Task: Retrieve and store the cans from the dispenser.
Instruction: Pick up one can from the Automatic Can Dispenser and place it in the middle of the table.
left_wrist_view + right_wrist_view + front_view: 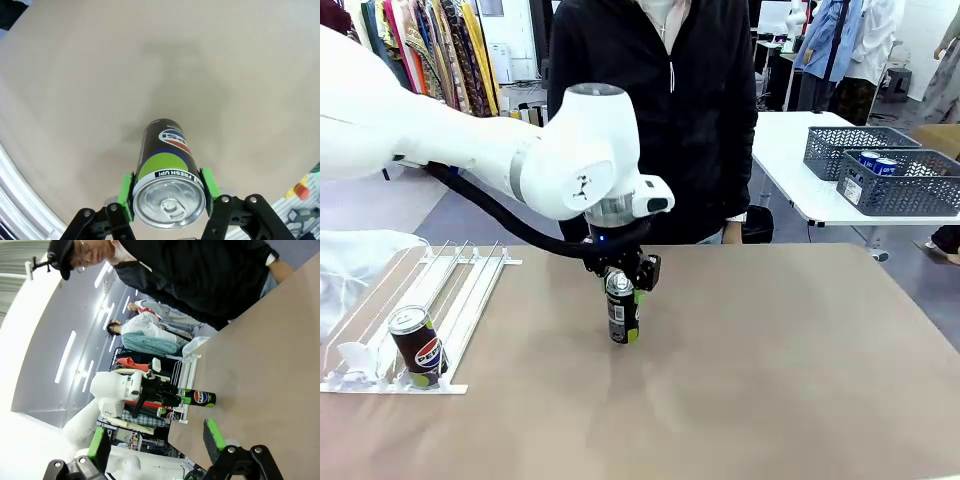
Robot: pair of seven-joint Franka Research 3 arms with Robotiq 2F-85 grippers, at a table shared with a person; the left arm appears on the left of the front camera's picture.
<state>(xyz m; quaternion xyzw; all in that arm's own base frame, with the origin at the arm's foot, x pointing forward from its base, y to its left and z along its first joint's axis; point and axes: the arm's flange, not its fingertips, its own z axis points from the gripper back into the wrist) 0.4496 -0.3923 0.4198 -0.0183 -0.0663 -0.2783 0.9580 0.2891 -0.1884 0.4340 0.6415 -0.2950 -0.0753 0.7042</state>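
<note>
Left tool (168, 192) clamped on upright Pepsi can (619, 318), held just above mid-desk (770, 350), clear of dispenser (460, 290), probably staged for storing. Second Pepsi can (417, 345) at dispenser front. Right tool (155, 440) wide, empty.

"FRESH UP!" in white capitals on a black strip, along the lime-green band near the top of the upright dark can (167, 165) at mid-table. Just below on that can's side, the red, white and blue Pepsi globe. Same Pepsi globe on the second dark can (417, 345) at the near end of the dispenser (470, 290), near left. White lettering on the blue cans (877, 163) in a grey mesh basket (920, 190), far right: too small to read. White sticker on that basket's front: unreadable.
</note>
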